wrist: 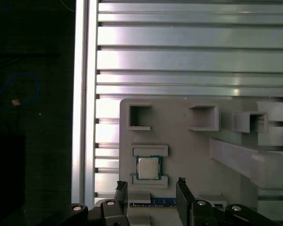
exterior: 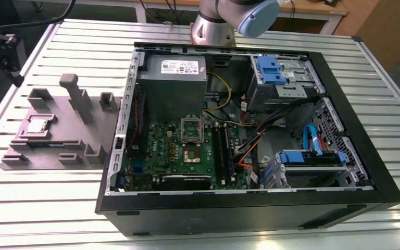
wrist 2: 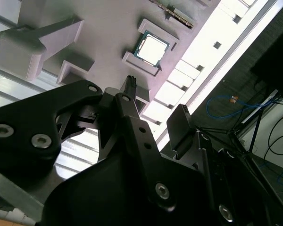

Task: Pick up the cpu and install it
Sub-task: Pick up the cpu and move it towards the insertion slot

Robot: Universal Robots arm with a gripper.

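fingers of the black gripper stand spread apart with nothing between them, hanging over the grey holder plate in the first wrist view and well clear of it. past their tips, on that plate, lies the cpu: a small flat square with a shiny silver-grey metal top and a thin dark blue-green rim showing round it. it sits flat between two short raised grey bars of the plate, one against each of two opposite sides, and the gripper does not touch it. around it the plate carries more raised blocks, open-sided pockets and one long tall bar.

the plate rests on a slatted metal table, near one edge of it. just beside the plate, on the exterior view's right of it, stands the open computer case. inside the case, on the side nearest the plate, lies the green motherboard, with a grey power-supply box next to it. the arm rises behind the case, farther from the plate.
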